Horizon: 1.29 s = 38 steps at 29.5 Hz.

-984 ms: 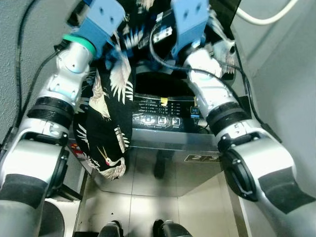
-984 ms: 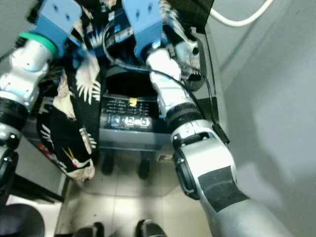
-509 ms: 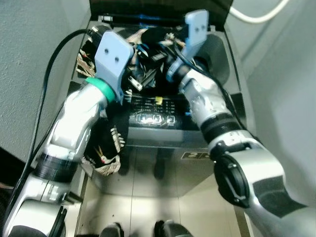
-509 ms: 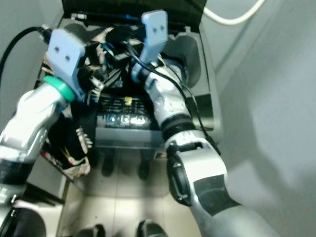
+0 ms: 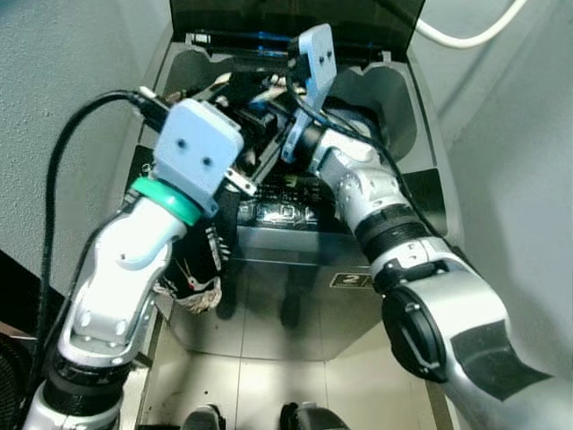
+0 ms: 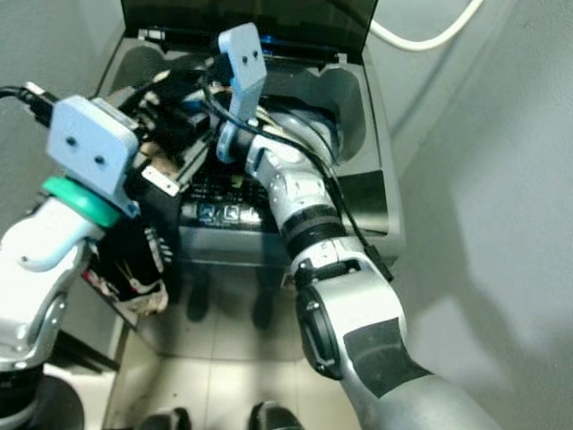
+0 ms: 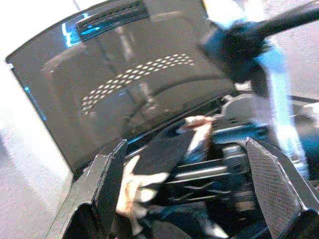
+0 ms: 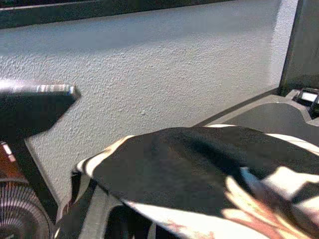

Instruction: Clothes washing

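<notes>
The left gripper was seen in its wrist view with both black fingers spread wide apart, and patterned cloth lay in the gap between them; whether that cloth was pinched could not be told. From the head views, this gripper was placed at the upper centre-left of the frame, over the mouth of the washing machine. The right gripper was reached in beside it, near the top centre, but its fingers were hidden behind its wrist camera and the cloth, so their state could not be told.

The printed garment, black with pale crane and leaf figures, was draped over the machine's front left edge. Its long axis was run from the drum opening, upper centre, down to a hanging tail at the lower left of the frame, beside the control panel. The left arm was judged the nearer to that hanging part. The coming move was judged to depend on the tail being lifted up and over the rim into the drum.
</notes>
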Available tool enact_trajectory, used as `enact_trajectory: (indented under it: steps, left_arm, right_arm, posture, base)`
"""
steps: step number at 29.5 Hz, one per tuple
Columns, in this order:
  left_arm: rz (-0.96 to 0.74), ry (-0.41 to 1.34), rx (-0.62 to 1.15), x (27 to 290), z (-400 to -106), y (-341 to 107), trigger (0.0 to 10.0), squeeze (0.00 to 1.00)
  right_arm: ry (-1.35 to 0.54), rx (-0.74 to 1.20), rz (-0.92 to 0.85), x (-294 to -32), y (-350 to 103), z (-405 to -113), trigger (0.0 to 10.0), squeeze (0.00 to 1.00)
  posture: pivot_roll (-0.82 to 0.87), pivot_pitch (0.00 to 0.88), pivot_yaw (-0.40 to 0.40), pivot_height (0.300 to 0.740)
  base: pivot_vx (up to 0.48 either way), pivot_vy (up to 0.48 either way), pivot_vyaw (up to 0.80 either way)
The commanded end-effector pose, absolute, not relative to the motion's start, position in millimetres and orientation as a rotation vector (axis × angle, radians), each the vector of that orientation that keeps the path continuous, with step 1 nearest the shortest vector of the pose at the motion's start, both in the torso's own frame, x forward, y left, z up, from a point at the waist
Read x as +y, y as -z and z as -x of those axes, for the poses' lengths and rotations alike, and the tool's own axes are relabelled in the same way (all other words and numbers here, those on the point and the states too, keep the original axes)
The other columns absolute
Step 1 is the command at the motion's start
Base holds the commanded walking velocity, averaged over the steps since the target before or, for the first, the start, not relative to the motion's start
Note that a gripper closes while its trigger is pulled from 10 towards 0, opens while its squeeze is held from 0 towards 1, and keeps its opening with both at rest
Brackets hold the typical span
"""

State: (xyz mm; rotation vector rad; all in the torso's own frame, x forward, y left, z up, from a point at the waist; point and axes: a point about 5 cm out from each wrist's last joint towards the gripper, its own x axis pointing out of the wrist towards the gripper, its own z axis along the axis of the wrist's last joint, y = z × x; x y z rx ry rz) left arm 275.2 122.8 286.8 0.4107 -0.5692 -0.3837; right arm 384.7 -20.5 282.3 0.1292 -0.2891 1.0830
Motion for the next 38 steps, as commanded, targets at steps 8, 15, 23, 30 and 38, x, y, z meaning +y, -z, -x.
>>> enact_trajectory:
  steps: [8, 15, 23, 30, 38]
  left_arm:
    - [-0.374, 0.402, -0.536, 121, -271, -284, 10.0, 0.00]
    - [-0.357, 0.388, -0.503, 120, -269, -282, 10.0, 0.00]
    - [-0.359, 0.383, -0.490, 122, -268, -283, 10.0, 0.00]
    - [-0.352, 0.391, -0.480, 123, -269, -284, 10.0, 0.00]
    - [-0.342, 0.379, -0.484, 122, -271, -286, 10.0, 0.00]
  right_arm:
    - [-0.915, -0.341, 0.208, -50, -286, -395, 10.0, 0.00]
    - [-0.648, -0.458, 0.542, -65, -302, -401, 10.0, 0.00]
    - [-1.146, -0.320, 0.270, -58, -285, -381, 10.0, 0.00]
    - [-1.324, -0.136, 0.630, -66, -252, -376, 10.0, 0.00]
    - [-1.245, -0.136, 0.766, -72, -283, -386, 10.0, 0.00]
  posture:
    - [0.11, 0.092, -0.027, 0.740]
    - [0.12, 0.092, -0.034, 0.740]
    - [0.13, 0.090, -0.031, 0.740]
    - [0.10, 0.091, -0.016, 0.740]
    - [0.09, 0.086, -0.033, 0.740]
  base:
    - [0.000, 0.000, 0.00]
    - [0.000, 0.000, 0.00]
    - [0.000, 0.000, 0.00]
    - [0.000, 0.000, 0.00]
    - [0.000, 0.000, 0.00]
